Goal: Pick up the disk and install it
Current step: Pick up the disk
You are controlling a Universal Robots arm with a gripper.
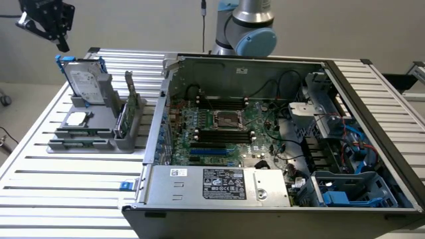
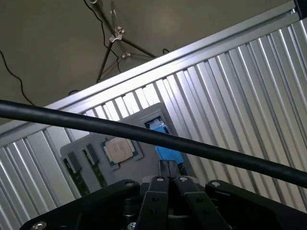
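On the rack (image 1: 127, 145), silver blue-framed disk (image 1: 85, 82) upright.

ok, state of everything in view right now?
gripper: fingers shut, empty, above the disk
disk: upright in grey holder, not yet picked
chip: lying flat in holder
circuit stick: upright in holder
computer case: open, motherboard exposed

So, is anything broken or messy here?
Nothing stands out. The disk stands upright in its grey holder, the chip lies flat in the same holder, and the computer case sits open and tidy. The hand hangs shut up above the disk, holding nothing.
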